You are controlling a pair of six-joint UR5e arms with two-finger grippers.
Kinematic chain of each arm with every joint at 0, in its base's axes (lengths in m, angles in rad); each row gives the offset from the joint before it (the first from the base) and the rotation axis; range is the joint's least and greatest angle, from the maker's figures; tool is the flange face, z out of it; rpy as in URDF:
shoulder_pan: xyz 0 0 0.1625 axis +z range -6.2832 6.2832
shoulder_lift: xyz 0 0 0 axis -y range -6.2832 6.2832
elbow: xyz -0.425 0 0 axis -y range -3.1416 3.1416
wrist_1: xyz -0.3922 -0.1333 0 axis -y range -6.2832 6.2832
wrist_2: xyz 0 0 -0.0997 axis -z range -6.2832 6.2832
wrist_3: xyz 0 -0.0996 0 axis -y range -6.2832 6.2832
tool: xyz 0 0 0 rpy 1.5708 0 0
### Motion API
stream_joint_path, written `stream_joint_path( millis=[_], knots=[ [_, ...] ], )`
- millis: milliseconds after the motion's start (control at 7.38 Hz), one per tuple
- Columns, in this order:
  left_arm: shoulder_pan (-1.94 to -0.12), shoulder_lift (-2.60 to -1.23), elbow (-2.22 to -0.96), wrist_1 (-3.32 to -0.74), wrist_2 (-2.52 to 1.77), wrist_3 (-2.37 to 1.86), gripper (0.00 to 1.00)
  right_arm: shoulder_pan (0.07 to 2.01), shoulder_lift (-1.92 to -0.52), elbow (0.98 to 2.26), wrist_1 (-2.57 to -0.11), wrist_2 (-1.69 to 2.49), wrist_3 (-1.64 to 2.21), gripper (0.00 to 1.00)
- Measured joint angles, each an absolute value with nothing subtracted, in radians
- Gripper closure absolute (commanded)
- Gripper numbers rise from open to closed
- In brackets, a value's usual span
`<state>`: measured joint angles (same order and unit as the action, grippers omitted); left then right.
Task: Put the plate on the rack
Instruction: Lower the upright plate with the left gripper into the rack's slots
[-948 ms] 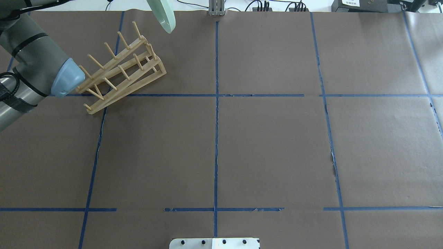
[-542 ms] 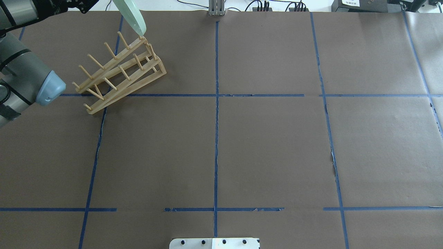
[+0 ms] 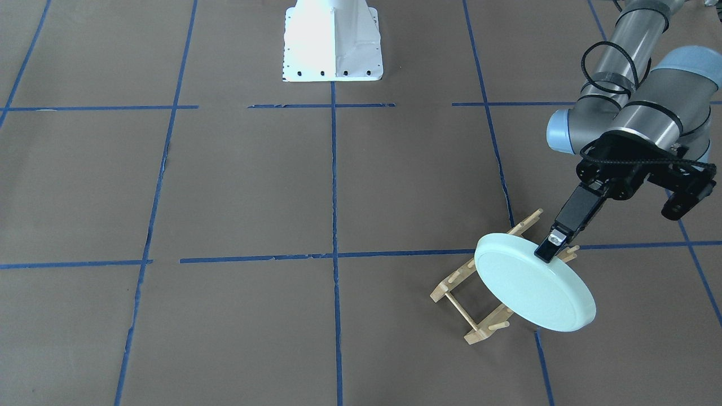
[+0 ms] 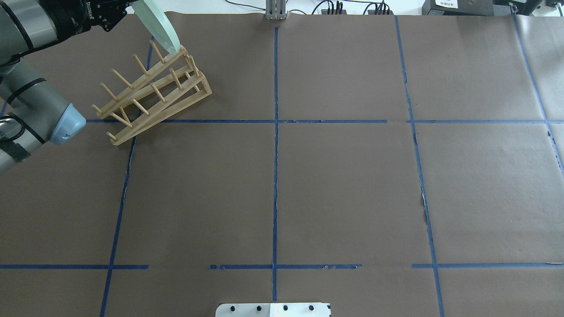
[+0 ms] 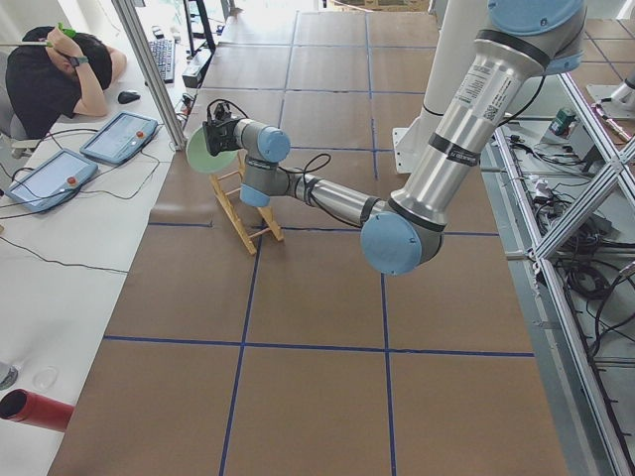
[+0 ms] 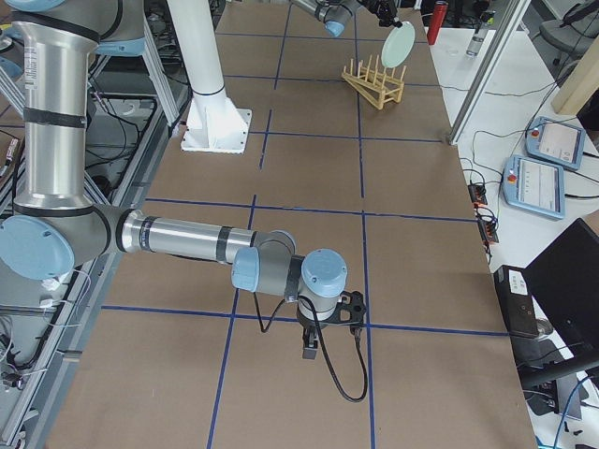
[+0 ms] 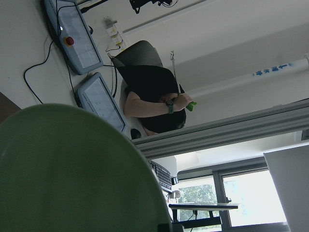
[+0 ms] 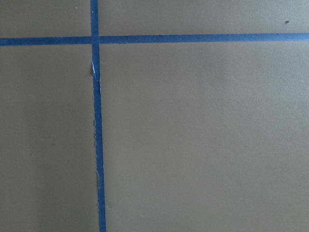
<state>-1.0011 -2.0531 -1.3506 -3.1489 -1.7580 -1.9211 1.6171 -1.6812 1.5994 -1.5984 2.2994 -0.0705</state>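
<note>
The pale mint-green plate [image 3: 533, 290] is held on edge and tilted over the far end of the light-wood rack [image 3: 474, 330]. My left gripper [image 3: 551, 248] is shut on the plate's upper rim. In the overhead view the plate [image 4: 159, 27] has its lower edge at the rack's [image 4: 154, 92] far pegs; I cannot tell whether they touch. The plate fills the lower left of the left wrist view [image 7: 72, 169]. My right gripper [image 6: 323, 337] hangs low over bare table far from the rack. It shows only in the exterior right view, so I cannot tell if it is open or shut.
The white robot base [image 3: 333, 42] stands at the table's middle edge. Blue tape lines [image 8: 96, 145] cross the brown paper. An operator [image 5: 50, 69] sits at a side desk with control tablets [image 5: 119, 137] beyond the rack. A red cylinder [image 5: 35, 412] lies on that desk.
The left arm has swung the plate leftward and lower, from beside the rack's far end to over its far pegs. The rack has not moved.
</note>
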Motion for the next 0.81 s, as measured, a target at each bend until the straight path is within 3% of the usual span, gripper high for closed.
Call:
stream_joint_path(
  millis=[677,812],
  knots=[
    [-0.935,-2.051,-1.308,-3.145,-1.713,-1.914,0.98,1.618,-1.681,1.599,-1.598,2.299,-0.071,0.00],
    [-0.924,-2.049,-1.306,-3.144,-1.712,-1.907,0.52,1.618,-1.681,1.599,-1.598,2.299,-0.071,0.00]
  ],
)
